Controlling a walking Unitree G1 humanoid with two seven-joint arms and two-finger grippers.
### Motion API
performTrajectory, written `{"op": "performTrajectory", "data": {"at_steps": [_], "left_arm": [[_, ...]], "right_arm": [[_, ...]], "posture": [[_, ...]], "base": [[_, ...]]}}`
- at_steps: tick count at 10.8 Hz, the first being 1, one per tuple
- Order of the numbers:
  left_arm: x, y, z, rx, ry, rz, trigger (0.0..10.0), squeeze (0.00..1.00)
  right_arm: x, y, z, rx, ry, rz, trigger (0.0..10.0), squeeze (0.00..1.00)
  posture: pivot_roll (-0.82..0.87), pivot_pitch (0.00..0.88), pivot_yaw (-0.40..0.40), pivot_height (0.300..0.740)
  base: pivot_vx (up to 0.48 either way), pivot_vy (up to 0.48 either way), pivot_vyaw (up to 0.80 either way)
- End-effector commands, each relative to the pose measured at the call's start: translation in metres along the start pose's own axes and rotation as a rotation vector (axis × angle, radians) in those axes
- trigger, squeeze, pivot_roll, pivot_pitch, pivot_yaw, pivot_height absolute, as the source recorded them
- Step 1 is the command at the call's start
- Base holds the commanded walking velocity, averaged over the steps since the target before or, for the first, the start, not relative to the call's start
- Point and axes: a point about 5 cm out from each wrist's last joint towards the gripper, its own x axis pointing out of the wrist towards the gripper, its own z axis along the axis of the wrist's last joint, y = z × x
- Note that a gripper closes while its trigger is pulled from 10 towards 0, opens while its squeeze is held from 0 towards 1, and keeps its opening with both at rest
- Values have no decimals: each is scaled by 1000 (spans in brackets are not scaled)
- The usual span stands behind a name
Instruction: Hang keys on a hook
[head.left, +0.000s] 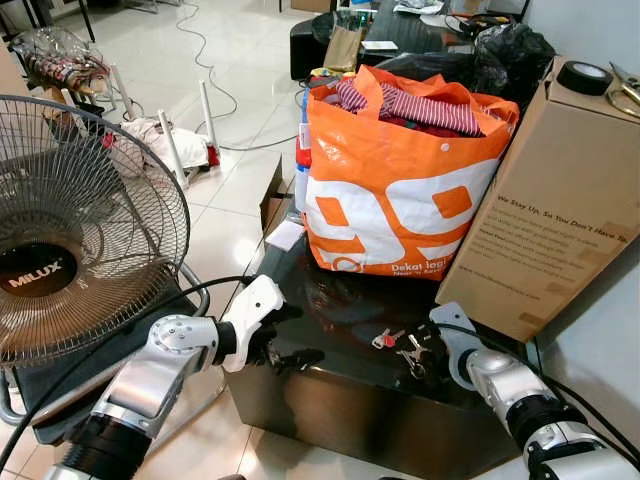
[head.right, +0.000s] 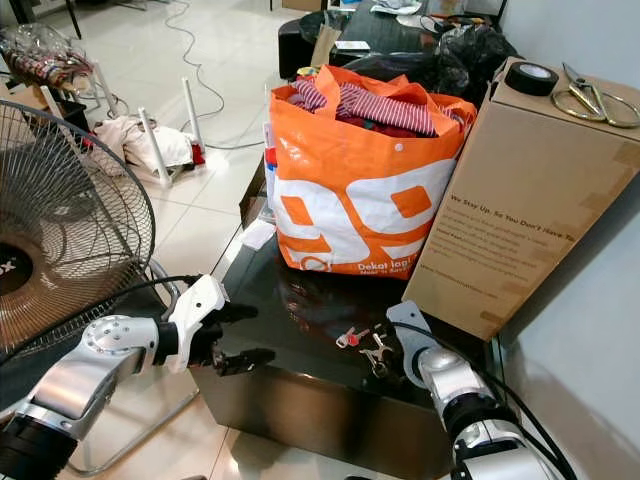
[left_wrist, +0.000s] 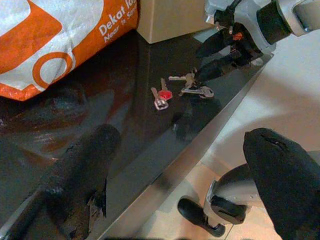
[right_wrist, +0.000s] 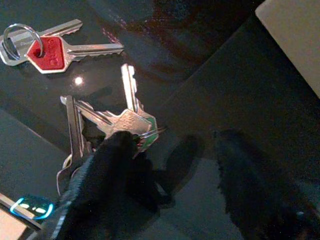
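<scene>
On the glossy black desk (head.left: 330, 300), near its front edge and toward the front right corner, a bunch of silver keys (right_wrist: 112, 125) is seen lying flat, fanned out on a ring. Just beside it, further from that corner, a second pair of keys with a red head (right_wrist: 50, 50) is laid on the same surface. The right tool (right_wrist: 170, 165) is lowered over the silver bunch with its fingers spread apart; one black finger (right_wrist: 107, 165) is placed on the heads of the keys, while the other is kept off to the side on bare desk, so nothing is gripped. In the left eye view the same tool (head.left: 430, 340) is found at the front right corner, touching the bunch.

The left tool (head.left: 285, 340) is held at the front left corner of the desk, well apart from the keys, its two fingers opened wide and empty, one above the desk top and one out past the front edge.

Toward the back of the desk an orange and white bag (head.left: 400, 190) stuffed with striped cloth is stood upright, and a tall cardboard box (head.left: 540, 210) is set against it along the right edge, with a roll of black tape (head.left: 585, 77) on top. A fan (head.left: 70, 230) is placed on a chair off the desk's left side.
</scene>
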Motion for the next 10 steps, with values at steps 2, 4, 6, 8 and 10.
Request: {"op": "performTrajectory", "data": {"at_steps": [2,4,6,8,10], "left_arm": [[-1,0,4,20,3,-5,10000,78],[-2,1,4,23,7,-5,10000,78],[-3,2,5,24,9,-5,10000,82],[-3,3,6,28,10,-4,10000,78],[-3,4,8,31,11,-4,10000,82]], "right_arm": [[1,-2,6,38,-16,-19,1569,0],[3,2,4,113,-19,-22,667,0],[4,4,4,162,-28,-30,0,0],[4,2,4,209,-30,-71,0,0],[4,1,2,228,-17,-105,0,0]], "posture": [[-104,0,-31,740],[-101,0,-28,740],[-101,0,-26,740],[-101,0,-23,740],[-100,0,-21,740]], "base": [[0,0,0],[0,0,0],[0,0,0],[0,0,0],[0,0,0]]}}
